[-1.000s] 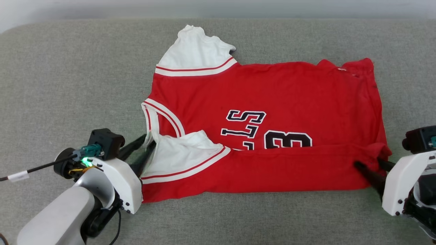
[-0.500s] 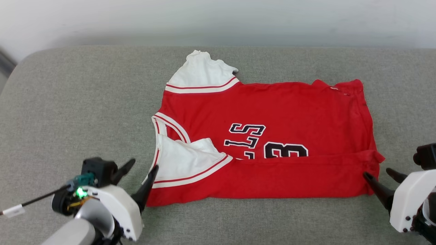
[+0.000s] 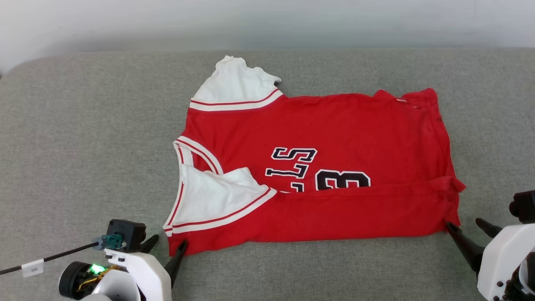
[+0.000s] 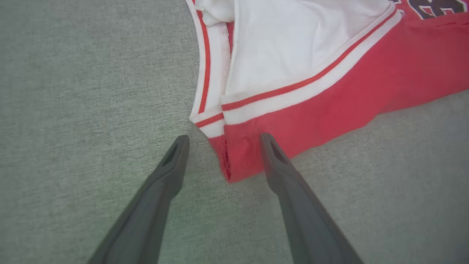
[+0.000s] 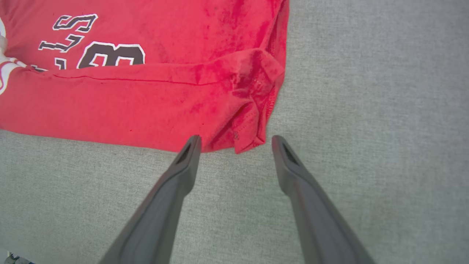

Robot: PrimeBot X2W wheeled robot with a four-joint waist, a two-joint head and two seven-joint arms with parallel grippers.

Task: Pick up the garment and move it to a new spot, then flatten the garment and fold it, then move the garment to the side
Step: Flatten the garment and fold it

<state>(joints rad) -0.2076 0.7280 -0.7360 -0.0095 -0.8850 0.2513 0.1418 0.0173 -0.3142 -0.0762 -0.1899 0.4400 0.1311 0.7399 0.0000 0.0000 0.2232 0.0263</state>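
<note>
A grey woven upholstered surface (image 3: 83,146) runs wide under a pale wall (image 3: 267,21), and the red basketball jersey (image 3: 334,129) lies flat on it near the middle, neck to the robot's left and hem to its right. The near long edge is already turned up into a folded band (image 3: 355,209) that covers the lower part of the black chest letters (image 3: 292,161). A white side panel (image 3: 209,196) with striped trim shows at the near left.

The left gripper (image 3: 169,241) sits at the near left corner with its fingers spread and nothing between them but the corner tip, which the left wrist view shows lying in the gap. The right gripper (image 3: 463,223) is likewise open and empty, its fingers either side of the bunched hem corner (image 5: 253,141). Whether any finger touches the cloth is not clear.

This looks like the start of a second lengthwise fold. To do it well, each gripper should slide low along the surface and pinch both layers of the band. The right one should take the whole crumpled corner, not one loose flap. Both should close together, lift level with light tension between them, and carry the edge across to the far side so the thin fabric does not sag or skew.
</note>
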